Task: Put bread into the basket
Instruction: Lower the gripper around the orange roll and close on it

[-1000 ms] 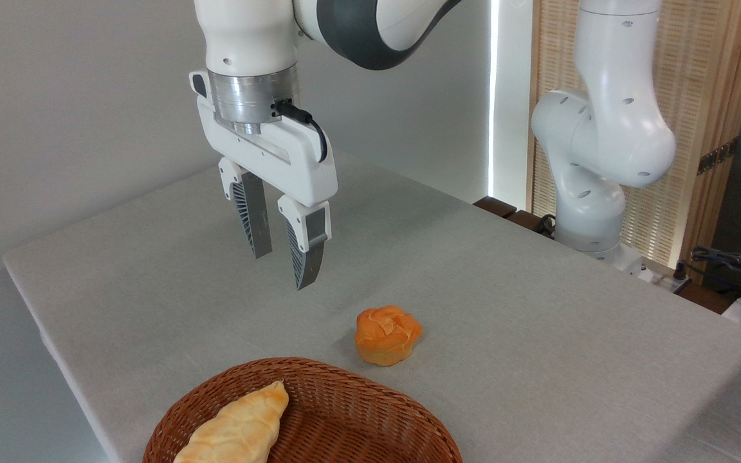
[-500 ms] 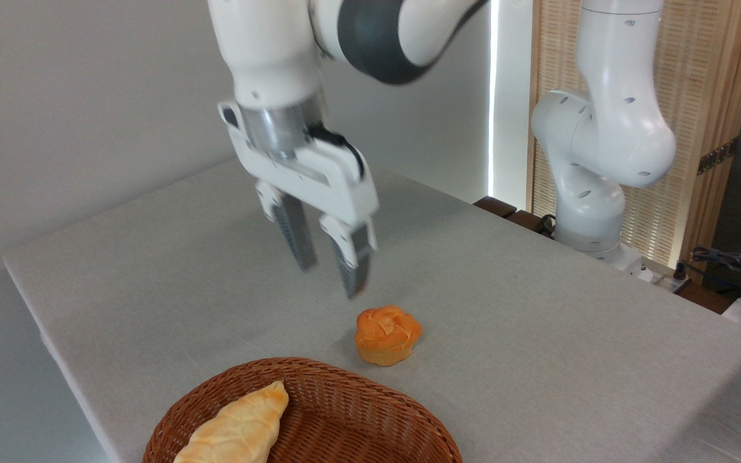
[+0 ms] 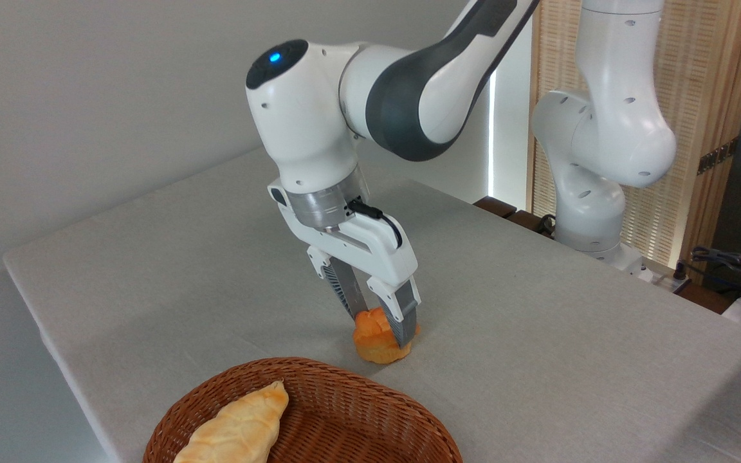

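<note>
The bread (image 3: 370, 339), a small round orange-golden bun, rests on the grey table just beyond the basket's far rim. My gripper (image 3: 380, 329) has come down over it, one finger on each side. The right finger (image 3: 401, 321) stands in front of the bun and hides part of it. The jaws look as wide apart as before, so the gripper is open around the bun. The reddish-brown wicker basket (image 3: 319, 368) sits at the front edge of the picture, partly cut off.
A pale yellow pointed loaf (image 3: 237, 426) lies in the left half of the basket. A second white robot arm (image 3: 602, 148) stands at the table's back right. The table's left edge (image 3: 29, 308) runs close to the wall.
My gripper has moved right and down from above the table's middle until its fingers straddle the bun. The bun, the basket and the loaf have stayed where they were.
</note>
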You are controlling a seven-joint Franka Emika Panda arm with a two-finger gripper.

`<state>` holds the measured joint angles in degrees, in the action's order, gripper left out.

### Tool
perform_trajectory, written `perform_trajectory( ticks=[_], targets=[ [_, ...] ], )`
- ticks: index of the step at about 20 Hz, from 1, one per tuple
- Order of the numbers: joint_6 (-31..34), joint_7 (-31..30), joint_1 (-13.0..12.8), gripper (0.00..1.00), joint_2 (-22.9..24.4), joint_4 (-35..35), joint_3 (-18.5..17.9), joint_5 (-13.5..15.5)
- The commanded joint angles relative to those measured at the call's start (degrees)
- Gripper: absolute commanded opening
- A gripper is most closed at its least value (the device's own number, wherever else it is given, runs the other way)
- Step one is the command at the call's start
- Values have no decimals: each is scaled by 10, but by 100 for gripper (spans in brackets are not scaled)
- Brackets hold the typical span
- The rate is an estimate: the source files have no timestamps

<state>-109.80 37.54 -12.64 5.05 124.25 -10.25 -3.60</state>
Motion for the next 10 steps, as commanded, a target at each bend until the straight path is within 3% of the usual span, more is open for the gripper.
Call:
perform_trajectory(
  ticks=[1, 3, 6, 7, 10],
  targets=[
    [-12, 6, -5, 100, 3, 16, -3, -11],
    [-12, 8, -4, 97, 2, 16, -3, -15],
    [-13, 25, -4, 50, 2, 16, -3, -19],
    [-12, 28, -4, 46, 2, 16, -3, -19],
    [-13, 28, -4, 48, 2, 15, -3, -18]
  ],
)
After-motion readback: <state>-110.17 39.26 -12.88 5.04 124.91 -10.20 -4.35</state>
